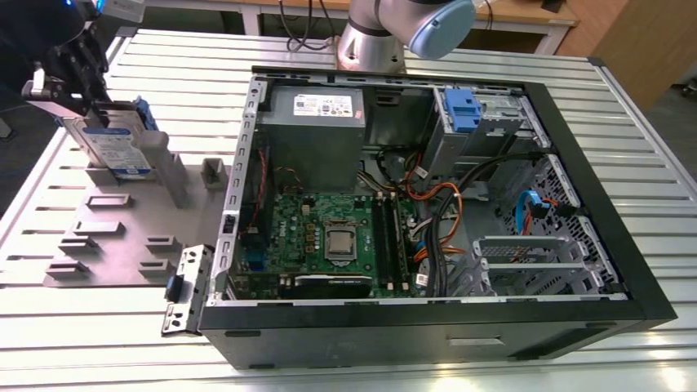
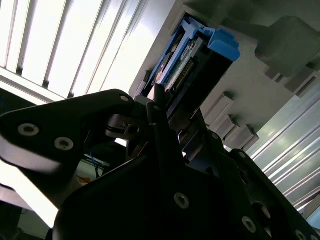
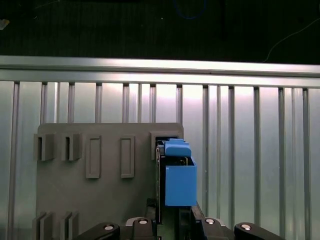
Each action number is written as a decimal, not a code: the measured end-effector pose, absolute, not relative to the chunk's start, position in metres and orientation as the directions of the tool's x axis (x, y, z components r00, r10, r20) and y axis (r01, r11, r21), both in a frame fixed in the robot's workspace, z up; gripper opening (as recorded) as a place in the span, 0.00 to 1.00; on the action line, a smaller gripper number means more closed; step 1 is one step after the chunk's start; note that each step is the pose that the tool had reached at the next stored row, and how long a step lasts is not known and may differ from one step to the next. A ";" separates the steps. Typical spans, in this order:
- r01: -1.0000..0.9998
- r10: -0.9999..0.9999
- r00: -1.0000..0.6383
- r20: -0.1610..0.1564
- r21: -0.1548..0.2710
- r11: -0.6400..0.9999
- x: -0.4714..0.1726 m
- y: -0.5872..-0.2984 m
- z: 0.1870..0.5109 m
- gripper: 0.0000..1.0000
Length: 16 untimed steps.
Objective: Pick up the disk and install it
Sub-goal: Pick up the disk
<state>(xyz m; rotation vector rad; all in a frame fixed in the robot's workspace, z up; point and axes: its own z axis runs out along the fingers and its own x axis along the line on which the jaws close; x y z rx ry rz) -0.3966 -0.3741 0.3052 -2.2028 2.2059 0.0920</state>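
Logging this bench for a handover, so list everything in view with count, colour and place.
disk: one, silver with blue rails, upright at the holder plate, exterior view's left
holder plate: one, grey, on the table beside the case
computer case: one, black, open, centre of the table
motherboard: one, green, inside the case
power supply box: one, grey, inside the case
drive bracket: one, blue, inside the case
table: one, silver, slatted
arm: one, grey, behind the case
hand: one, black, at the disk's upper end
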 end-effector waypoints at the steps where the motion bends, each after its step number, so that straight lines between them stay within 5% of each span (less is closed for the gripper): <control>1: -1.000 -0.998 -0.002 -0.058 0.026 0.001 -0.397 -0.374 0.306 0.35; 16: -0.999 -0.998 -0.029 -0.058 0.026 0.028 -0.397 -0.374 0.310 0.35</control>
